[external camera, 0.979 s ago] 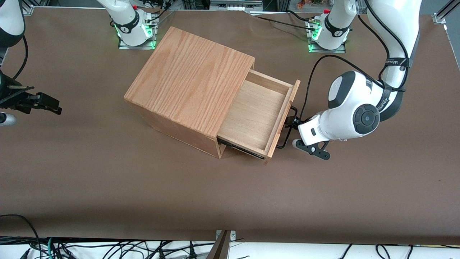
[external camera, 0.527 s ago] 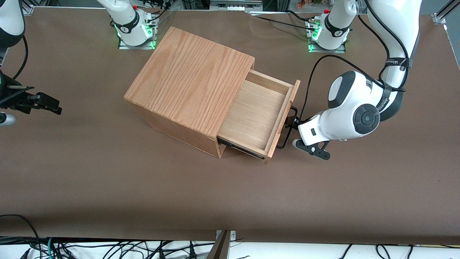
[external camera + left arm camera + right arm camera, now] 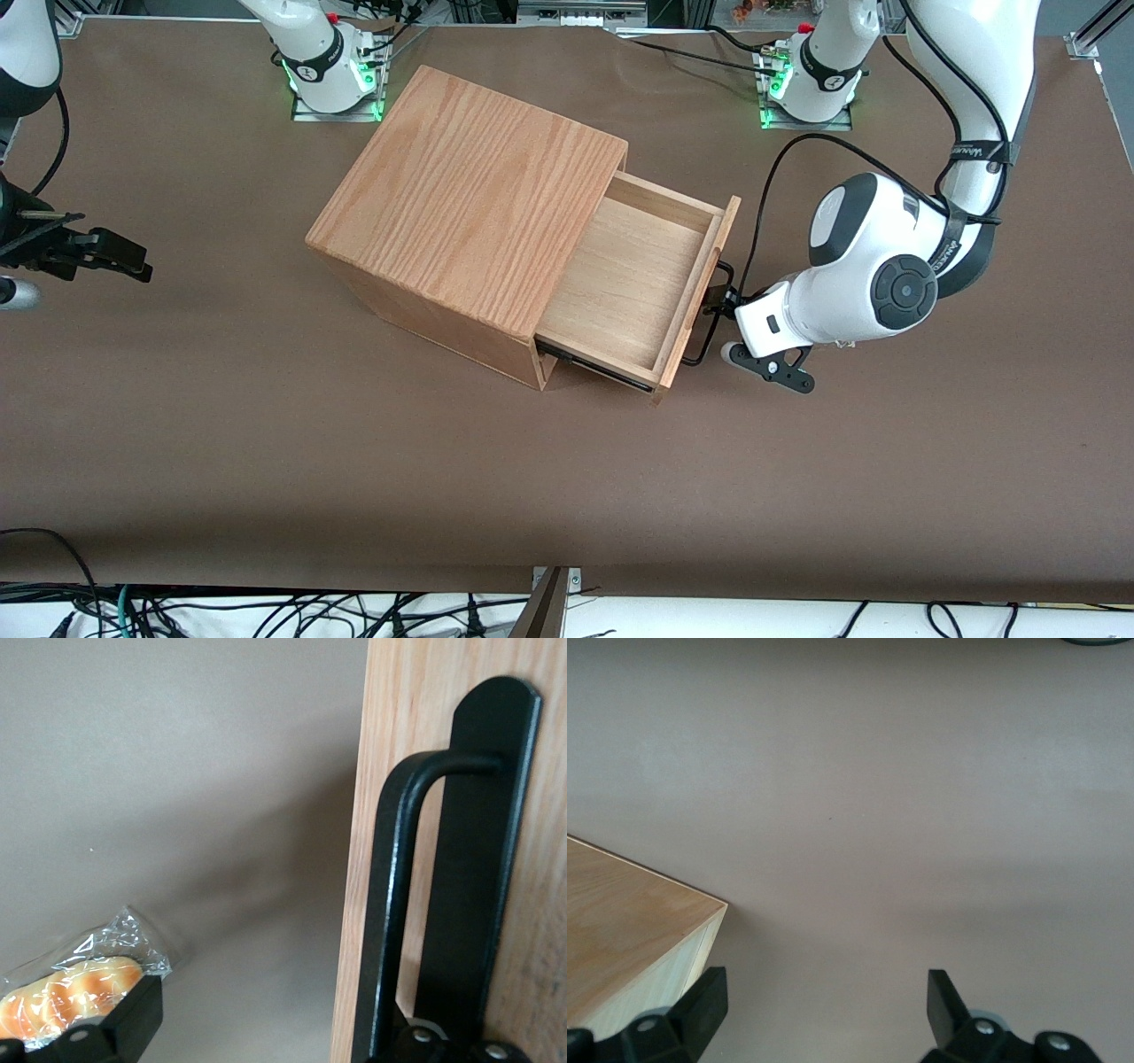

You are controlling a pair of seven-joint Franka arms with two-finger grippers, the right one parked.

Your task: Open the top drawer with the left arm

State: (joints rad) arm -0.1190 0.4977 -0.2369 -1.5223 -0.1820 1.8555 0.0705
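**Entry: top drawer drawn out, gripper at handle**

Box (image 3: 469, 186) sits mid-table. The drawer (image 3: 633, 283) stands well out of it toward the working arm's end, floor bare. I judge a further pull could slide the box or run the drawer off its runners. A retreat could snag the handle (image 3: 390, 904), since the bar lies between the fingers (image 3: 115, 1028). Gripper (image 3: 719, 307), at the drawer front, has its jaws spread wide, clamping nothing. One finger is close against the bar, possibly touching. Left arm (image 3: 850, 275) is well above the table beside it.
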